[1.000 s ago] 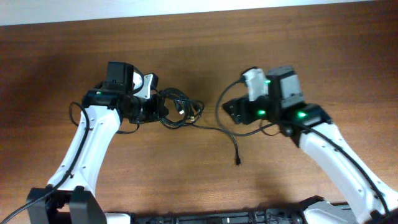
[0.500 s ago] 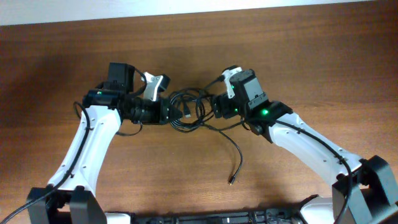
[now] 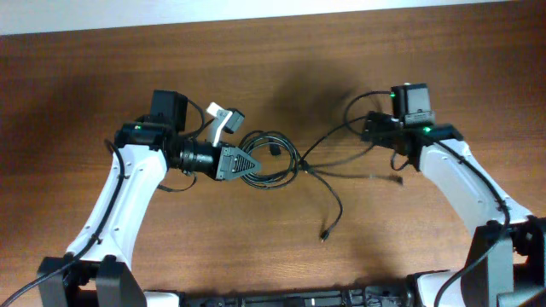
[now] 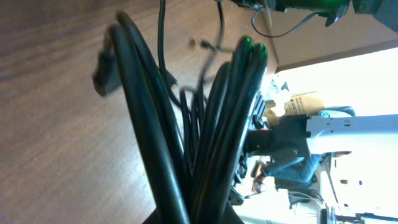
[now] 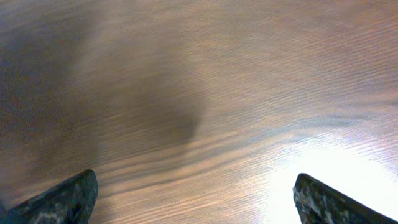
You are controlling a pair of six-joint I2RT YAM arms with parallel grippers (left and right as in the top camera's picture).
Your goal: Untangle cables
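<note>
Black cables (image 3: pixel 271 159), seemingly three, pinched by left fingers (image 3: pixel 239 162).

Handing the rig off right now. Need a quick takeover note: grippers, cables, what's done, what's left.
Left gripper: shut on the cables, clamping the looped bunch mid-table.
Right gripper: open, empty, only wood between its fingers.
Cables: loops bunched at the left gripper; strands trail right, and one plug end lies loose nearer the front.
Done: a few strands drawn out.
Left: loops not separated. Probably regrasp a trailing strand with the right and pull apart.
</note>
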